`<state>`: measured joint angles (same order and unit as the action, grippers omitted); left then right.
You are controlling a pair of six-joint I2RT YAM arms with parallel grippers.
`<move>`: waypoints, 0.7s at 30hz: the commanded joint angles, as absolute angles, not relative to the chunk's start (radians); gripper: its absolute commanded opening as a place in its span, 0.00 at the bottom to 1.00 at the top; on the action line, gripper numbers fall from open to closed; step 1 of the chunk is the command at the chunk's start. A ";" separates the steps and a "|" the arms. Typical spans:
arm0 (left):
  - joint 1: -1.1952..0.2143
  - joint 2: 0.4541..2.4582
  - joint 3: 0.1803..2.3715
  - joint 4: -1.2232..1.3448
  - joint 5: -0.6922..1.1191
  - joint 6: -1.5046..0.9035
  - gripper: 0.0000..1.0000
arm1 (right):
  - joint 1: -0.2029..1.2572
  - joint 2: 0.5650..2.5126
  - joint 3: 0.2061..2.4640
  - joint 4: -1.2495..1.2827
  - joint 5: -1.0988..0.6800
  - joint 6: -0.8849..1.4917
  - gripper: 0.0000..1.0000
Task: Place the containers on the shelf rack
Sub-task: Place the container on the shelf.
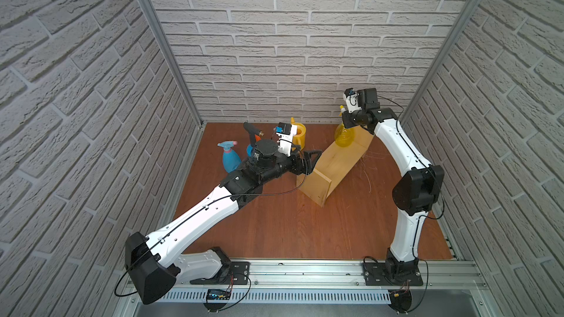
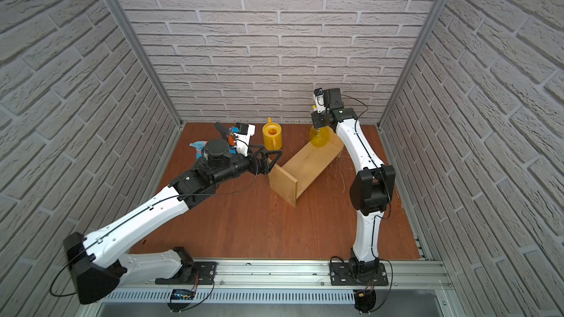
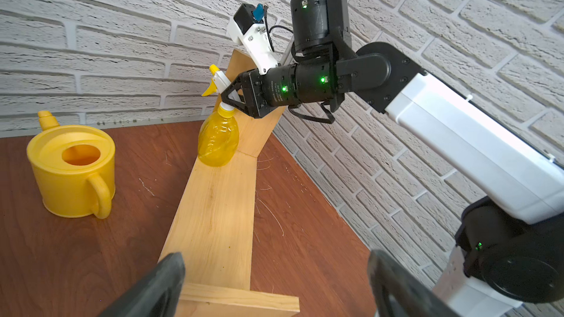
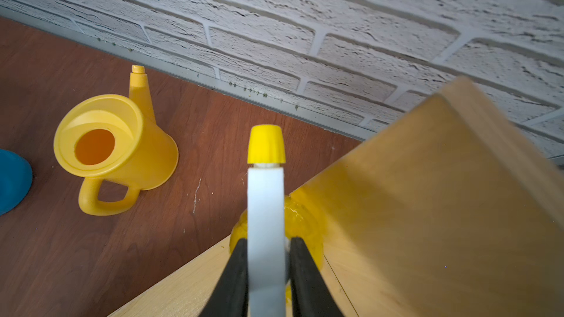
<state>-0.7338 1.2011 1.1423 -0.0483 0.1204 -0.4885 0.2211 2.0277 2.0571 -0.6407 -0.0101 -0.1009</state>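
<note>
Now pinching the translucent yellow spray bottle (image 3: 218, 138) by its white head with the right gripper (image 4: 265, 248), standing it upright on the shelf rack (image 3: 213, 214) beside the far end panel, leaving room for others; hovering the left gripper (image 1: 309, 161), spread wide, by the near panel.

Shelf rack (image 3: 213, 208) of pale, matt, smooth plywood; surface (image 3: 61, 254) of reddish wood grain with slight sheen; spray bottle (image 3: 218, 141) of glossy translucent yellow plastic; watering can (image 3: 61, 184) of opaque, satin-smooth yellow plastic.
</note>
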 commanded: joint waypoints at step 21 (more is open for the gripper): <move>-0.737 1.209 1.170 -0.031 0.114 -0.456 0.98 | 0.198 2.017 2.061 -0.678 0.003 -0.012 0.45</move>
